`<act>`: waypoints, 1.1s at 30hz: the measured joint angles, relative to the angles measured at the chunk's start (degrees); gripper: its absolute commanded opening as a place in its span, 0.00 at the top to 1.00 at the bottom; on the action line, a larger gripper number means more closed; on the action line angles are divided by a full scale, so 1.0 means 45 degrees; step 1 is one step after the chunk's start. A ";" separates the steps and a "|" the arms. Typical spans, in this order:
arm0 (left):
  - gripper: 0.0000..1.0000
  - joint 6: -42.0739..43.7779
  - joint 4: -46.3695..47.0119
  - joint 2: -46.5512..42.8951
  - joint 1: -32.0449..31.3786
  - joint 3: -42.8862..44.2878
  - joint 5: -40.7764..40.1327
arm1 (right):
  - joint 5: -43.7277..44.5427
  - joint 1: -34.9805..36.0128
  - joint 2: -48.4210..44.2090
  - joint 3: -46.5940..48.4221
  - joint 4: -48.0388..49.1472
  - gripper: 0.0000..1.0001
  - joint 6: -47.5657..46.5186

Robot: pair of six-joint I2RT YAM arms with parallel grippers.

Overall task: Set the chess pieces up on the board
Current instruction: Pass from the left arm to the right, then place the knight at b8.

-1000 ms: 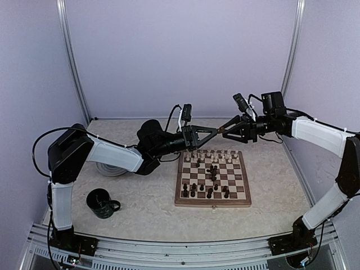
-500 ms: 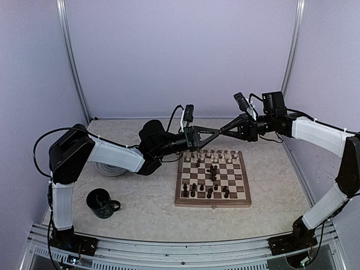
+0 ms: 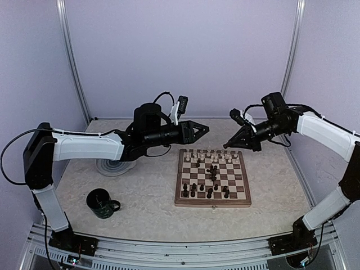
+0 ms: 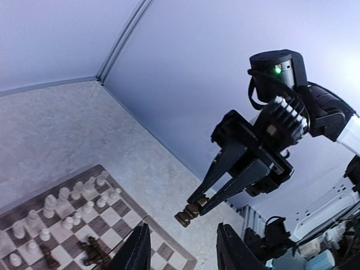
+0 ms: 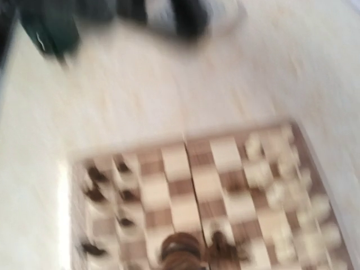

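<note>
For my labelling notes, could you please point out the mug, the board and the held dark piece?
mug (image 3: 101,205), top external view, its body.
board (image 3: 194,203), top external view, near rim.
dark piece (image 4: 188,214), left wrist view, its middle.

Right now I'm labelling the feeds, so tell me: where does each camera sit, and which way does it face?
Top external: above and behind the bases, facing down over the board; both arms show.
Left wrist: on the left arm, facing the right tool pinching a dark piece; own fingers at bottom.
Right wrist: blurred, facing down at the board; own fingers unclear.
Shared: all three see the board.
</note>
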 measured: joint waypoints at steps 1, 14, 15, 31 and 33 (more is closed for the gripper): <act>0.58 0.0321 -0.0466 -0.0219 0.0049 -0.0005 -0.0131 | 0.0675 0.0097 -0.0092 -0.0063 -0.0379 0.96 -0.0437; 0.58 0.2399 -0.3706 -0.1190 0.0670 -0.0364 -0.1404 | 0.5989 0.3298 -0.1005 -0.2934 -0.3002 0.95 -0.2623; 0.58 0.2433 -0.3779 -0.1219 0.0675 -0.0364 -0.1409 | 0.6188 0.3483 -0.0996 -0.3070 -0.3007 0.95 -0.2618; 0.58 0.2443 -0.3861 -0.1263 0.0680 -0.0408 -0.1263 | 0.8179 0.4172 0.0063 -0.3497 -0.2492 0.94 -0.2035; 0.58 0.2443 -0.3861 -0.1263 0.0680 -0.0413 -0.1243 | 0.8301 0.4177 0.0204 -0.3497 -0.2380 0.93 -0.1953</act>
